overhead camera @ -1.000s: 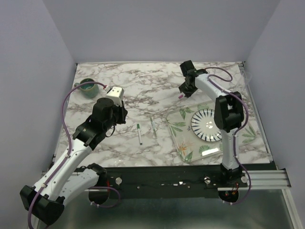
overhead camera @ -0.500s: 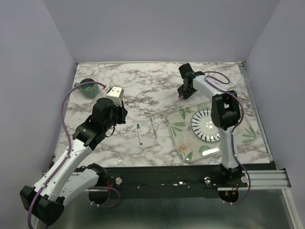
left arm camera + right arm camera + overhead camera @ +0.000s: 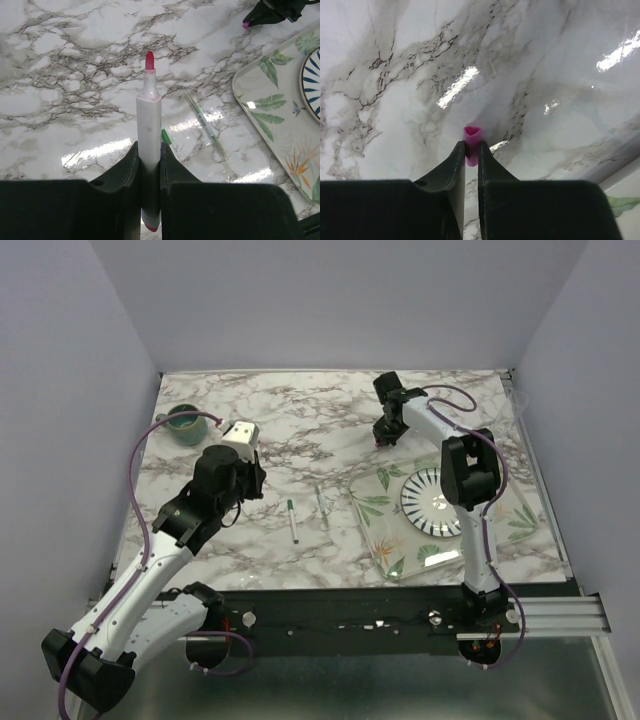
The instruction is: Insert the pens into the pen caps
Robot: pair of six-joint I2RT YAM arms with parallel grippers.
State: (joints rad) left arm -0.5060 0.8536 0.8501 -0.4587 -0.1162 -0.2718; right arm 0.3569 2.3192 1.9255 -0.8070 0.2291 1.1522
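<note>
In left gripper point(image 3: 150, 150), jaws clamped: red-tipped pen point(image 3: 149, 112), tip exposed for capping. In right gripper point(image 3: 471, 150), far right, jaws pinching: pink cap point(image 3: 472, 133), mouth seemingly outward.

A robotics lab test cell is indicated: a marble-patterned desk point(image 3: 300, 430) is boxed in by plain lavender panels point(image 3: 90, 390), a left arm point(image 3: 150, 570) and a right arm point(image 3: 478, 530) are bolted beside an aluminium rail point(image 3: 560, 612), and purple cables point(image 3: 132, 470) are left exposed.
</note>
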